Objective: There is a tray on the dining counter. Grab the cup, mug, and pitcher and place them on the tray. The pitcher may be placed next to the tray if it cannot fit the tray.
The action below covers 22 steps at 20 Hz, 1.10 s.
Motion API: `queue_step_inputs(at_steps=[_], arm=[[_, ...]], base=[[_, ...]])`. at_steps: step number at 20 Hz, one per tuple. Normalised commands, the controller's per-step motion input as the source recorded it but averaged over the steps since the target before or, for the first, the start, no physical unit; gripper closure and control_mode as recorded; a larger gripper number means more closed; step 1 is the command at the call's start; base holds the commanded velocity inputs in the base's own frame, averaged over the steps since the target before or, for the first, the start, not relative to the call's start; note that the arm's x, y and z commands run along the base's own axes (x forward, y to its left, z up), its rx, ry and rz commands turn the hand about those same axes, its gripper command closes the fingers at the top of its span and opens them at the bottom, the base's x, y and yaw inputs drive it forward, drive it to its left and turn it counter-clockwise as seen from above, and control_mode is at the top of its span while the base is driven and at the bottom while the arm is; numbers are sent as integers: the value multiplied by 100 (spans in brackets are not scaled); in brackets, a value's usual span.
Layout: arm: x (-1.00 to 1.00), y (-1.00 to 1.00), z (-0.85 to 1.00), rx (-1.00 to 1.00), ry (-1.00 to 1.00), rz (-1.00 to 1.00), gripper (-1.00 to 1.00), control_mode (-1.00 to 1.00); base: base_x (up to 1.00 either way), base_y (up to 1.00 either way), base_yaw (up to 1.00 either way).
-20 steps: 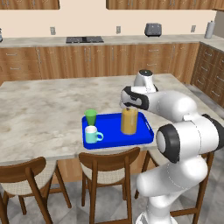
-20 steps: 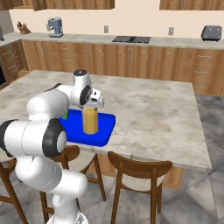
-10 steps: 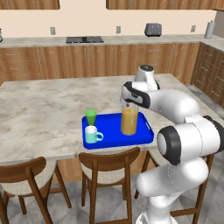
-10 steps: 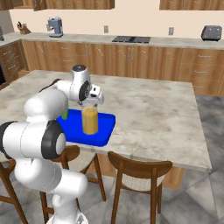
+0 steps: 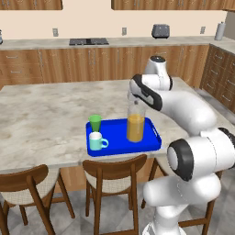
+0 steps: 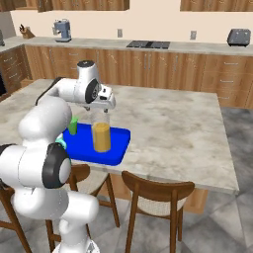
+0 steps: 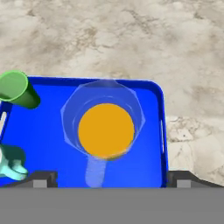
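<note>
Hand view looks straight down past the gripper (image 7: 106,177), whose jaws stand wide apart and hold nothing, onto the pitcher (image 7: 105,127) standing upright on the tray (image 7: 151,89) directly beneath it. Left base view shows the gripper (image 5: 136,102) poised just above the pitcher's (image 5: 136,122) rim, with the green cup (image 5: 95,123) and the teal mug (image 5: 96,141) standing close together at the left end of the tray (image 5: 149,143), well apart from the pitcher. All of it sits on the dining counter (image 5: 41,119), near its front edge above the wooden chairs (image 5: 114,176).
</note>
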Motion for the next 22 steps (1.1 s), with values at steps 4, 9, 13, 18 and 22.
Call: queue_step_inputs(at_steps=[4,9,13,18,22], arm=[[-85,-2,26,0,0,0,-100,-100],[-90,0,37,0,0,0,-100,-100],[-98,-1,33,0,0,0,-100,-100],[-98,0,13,0,0,0,-100,-100],[-91,0,0,0,0,0,-100,-100]], base=[[0,0,0],[0,0,0],[0,0,0],[0,0,0],[0,0,0]])
